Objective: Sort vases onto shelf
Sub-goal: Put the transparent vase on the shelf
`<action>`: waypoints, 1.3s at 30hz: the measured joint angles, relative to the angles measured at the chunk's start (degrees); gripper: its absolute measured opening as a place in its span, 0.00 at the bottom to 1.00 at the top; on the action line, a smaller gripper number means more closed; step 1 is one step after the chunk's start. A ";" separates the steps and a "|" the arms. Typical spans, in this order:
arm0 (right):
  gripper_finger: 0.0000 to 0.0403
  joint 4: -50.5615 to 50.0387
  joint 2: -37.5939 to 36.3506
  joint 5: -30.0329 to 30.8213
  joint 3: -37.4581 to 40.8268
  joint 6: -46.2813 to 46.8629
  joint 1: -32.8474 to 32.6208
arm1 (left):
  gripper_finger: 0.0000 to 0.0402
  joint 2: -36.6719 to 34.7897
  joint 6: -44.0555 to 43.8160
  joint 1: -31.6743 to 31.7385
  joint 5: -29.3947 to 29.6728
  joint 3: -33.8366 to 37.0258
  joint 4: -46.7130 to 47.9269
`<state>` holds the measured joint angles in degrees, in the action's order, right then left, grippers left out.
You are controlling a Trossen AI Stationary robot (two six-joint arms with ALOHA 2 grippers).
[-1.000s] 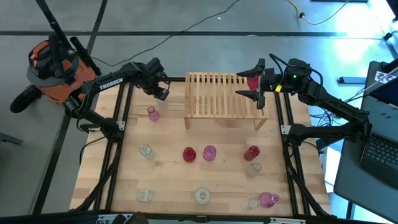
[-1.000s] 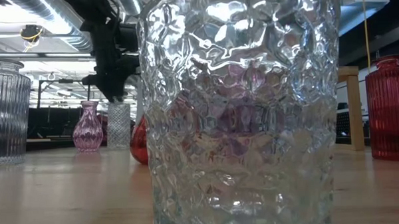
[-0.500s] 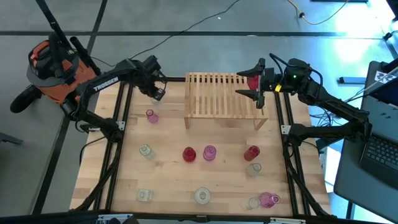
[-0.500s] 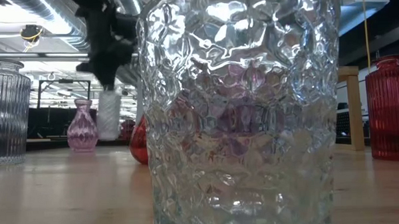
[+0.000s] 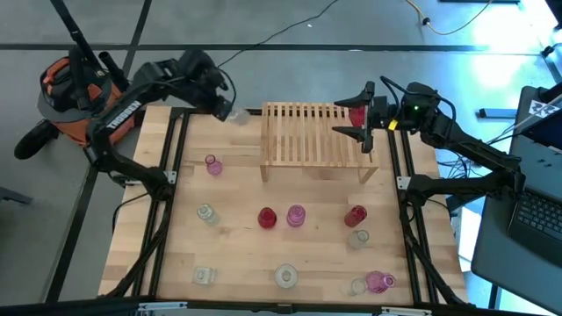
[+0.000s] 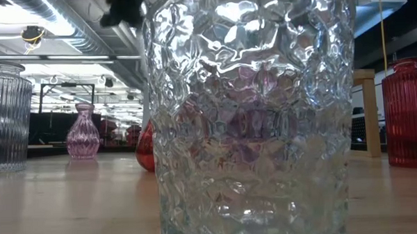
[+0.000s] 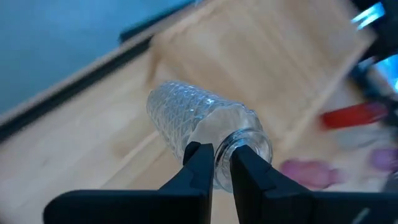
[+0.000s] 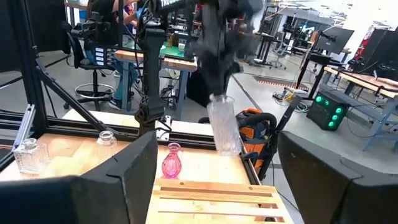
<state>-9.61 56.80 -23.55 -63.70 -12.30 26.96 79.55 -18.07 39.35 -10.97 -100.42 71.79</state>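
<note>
My left gripper [image 5: 223, 111] is shut on a clear diamond-patterned vase [image 7: 193, 118] and holds it high over the table's far left corner, left of the shelf [image 5: 316, 140]. The right wrist view shows this vase [image 8: 224, 127] hanging under the left arm. My right gripper [image 5: 358, 118] stands open and level over the shelf's far right corner, beside a red vase [image 5: 356, 113]; nothing shows between its fingertips [image 8: 217, 137]. Other vases stand on their bases on the table: pink [image 5: 213, 163], red [image 5: 267, 218], pink [image 5: 296, 216], red [image 5: 355, 216]. My left gripper grips the clear vase at its mouth rim [image 7: 219, 149], the glass wall pinched between the two fingers. One finger [image 7: 249, 171] seems to lie over the mouth and the other [image 7: 198, 163] outside. The fingers slant down from above. The vase hangs below them, lifted clear and slightly tilted.
Several clear vases stand along the table's near side [image 5: 204, 276] [image 5: 286, 276] [image 5: 359, 237], with a pink one [image 5: 379, 282] at the near right. A big clear vase [image 6: 250, 115] fills the low view. An orange vacuum [image 5: 75, 96] stands off the table's far left.
My left gripper has risen and drawn toward the table's far left corner, taking the clear vase with it. The vase stood on the table a second ago; it now hangs well clear. My right gripper has kept still.
</note>
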 joint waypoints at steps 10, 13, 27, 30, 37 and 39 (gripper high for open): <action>0.70 6.76 7.87 3.57 -1.29 -5.65 -8.75 | 0.06 8.03 -4.08 -10.69 2.97 -13.19 -5.84; 0.70 4.45 11.67 9.86 -4.00 -8.55 -10.94 | 0.06 11.90 -4.08 -13.25 6.47 -16.29 -5.98; 0.70 -2.11 23.85 29.17 -14.59 -19.29 -14.25 | 0.06 20.17 -3.86 -19.21 11.68 -24.57 -9.47; 0.70 -2.05 24.73 32.59 -14.67 -19.31 -14.27 | 0.06 20.26 -3.74 -20.49 14.47 -24.57 -9.29; 0.70 -1.96 24.93 42.99 -14.64 -19.45 -14.16 | 0.06 20.22 -2.11 -22.86 17.79 -24.64 -9.82; 0.70 -1.03 24.93 43.08 -14.64 -20.41 -13.87 | 0.05 20.21 -2.02 -23.13 18.63 -24.64 -9.57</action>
<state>-10.65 81.73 19.52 -78.35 -32.71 13.09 99.76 -20.09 16.22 7.66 -125.05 62.21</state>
